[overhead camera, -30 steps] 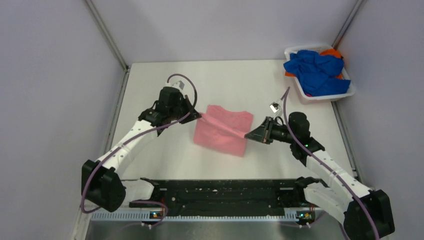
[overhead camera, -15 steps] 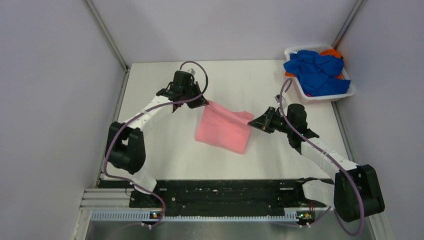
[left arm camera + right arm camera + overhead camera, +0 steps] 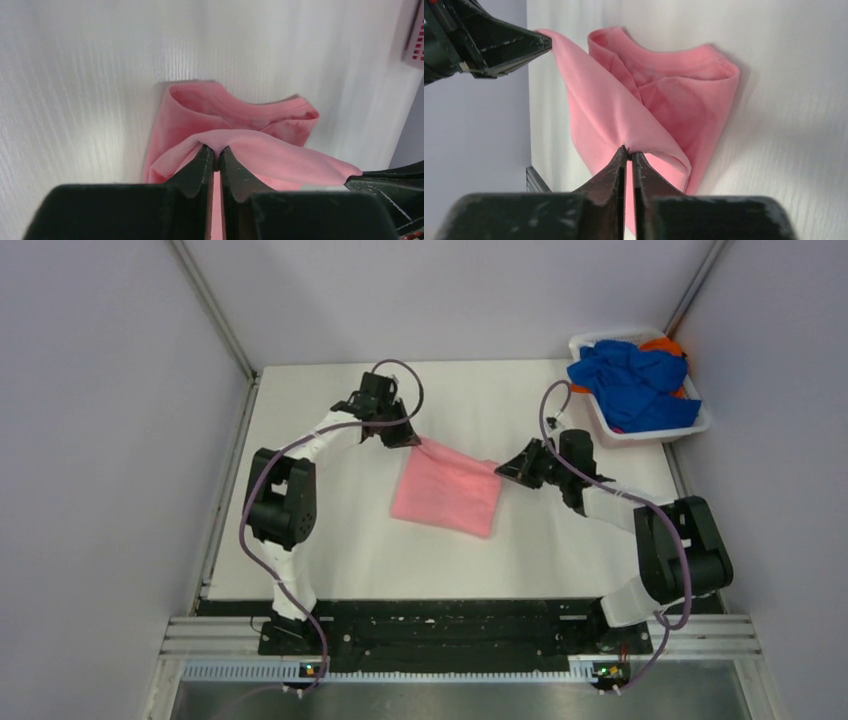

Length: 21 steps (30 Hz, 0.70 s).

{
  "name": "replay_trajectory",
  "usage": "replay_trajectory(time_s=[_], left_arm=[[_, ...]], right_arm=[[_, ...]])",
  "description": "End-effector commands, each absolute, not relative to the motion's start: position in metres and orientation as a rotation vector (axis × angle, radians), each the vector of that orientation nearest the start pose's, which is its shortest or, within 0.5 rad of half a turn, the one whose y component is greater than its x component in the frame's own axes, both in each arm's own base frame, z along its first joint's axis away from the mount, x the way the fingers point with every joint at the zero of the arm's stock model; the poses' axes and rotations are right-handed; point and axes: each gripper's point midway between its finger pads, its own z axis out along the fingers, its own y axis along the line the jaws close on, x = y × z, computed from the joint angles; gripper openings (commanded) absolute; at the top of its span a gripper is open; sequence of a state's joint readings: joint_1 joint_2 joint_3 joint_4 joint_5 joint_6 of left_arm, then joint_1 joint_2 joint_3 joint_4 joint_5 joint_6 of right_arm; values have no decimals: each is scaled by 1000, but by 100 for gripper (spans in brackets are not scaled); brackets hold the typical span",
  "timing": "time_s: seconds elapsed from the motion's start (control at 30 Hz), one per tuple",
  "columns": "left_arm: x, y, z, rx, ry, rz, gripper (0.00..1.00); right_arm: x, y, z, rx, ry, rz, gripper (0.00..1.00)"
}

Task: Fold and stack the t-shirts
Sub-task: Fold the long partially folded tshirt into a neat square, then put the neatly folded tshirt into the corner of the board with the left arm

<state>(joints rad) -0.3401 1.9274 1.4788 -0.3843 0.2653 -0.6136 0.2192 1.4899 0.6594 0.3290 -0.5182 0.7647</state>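
A light pink t-shirt (image 3: 448, 493) lies partly folded at the middle of the white table. My left gripper (image 3: 411, 441) is shut on its far left corner. My right gripper (image 3: 503, 470) is shut on its far right corner. The held edge is stretched between them. In the left wrist view the jaws pinch a pink fold (image 3: 235, 137). In the right wrist view the jaws pinch the pink cloth (image 3: 644, 107), and the left gripper (image 3: 546, 44) shows at the upper left. Royal blue t-shirts (image 3: 632, 382) and an orange one (image 3: 663, 344) lie in the basket. The neck tag is hidden.
A white plastic basket (image 3: 655, 429) stands at the table's far right corner. Grey walls close in the table on the left, back and right. A black rail (image 3: 440, 625) runs along the near edge.
Both grippers have carried the pink shirt's edge away from me toward the back of the table. The arms have stretched out farther. The shirt lies flatter.
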Motion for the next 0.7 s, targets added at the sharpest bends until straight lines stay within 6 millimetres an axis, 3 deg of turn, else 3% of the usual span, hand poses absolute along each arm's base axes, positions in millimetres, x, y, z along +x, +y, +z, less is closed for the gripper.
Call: replay_trajectory(time_s=[0.0,0.13,0.17,0.23,0.33,0.5,0.67], left_arm=[[464,-229,115,-201,2491,-736,24],[466,-230,118,-202,2494,-750,66],[464,-230,119,-198,2493,-748,82],[457,-225,123,-195,2493,-731,87],[439,-218,112,-192,2526,-714,89],[410,-218,85,-169,2604,-748,88],[392,-226,59,-122,2683,-747,68]], right_arm=[[385,186,115,229,2120,1062,13],[409,184,111,269,2129,1033,66],[412,186,113,273,2122,1047,80],[413,187,117,290,2101,1064,98],[408,175,118,337,2092,988,99],[383,136,124,427,2081,756,99],[353,115,149,455,2012,674,99]])
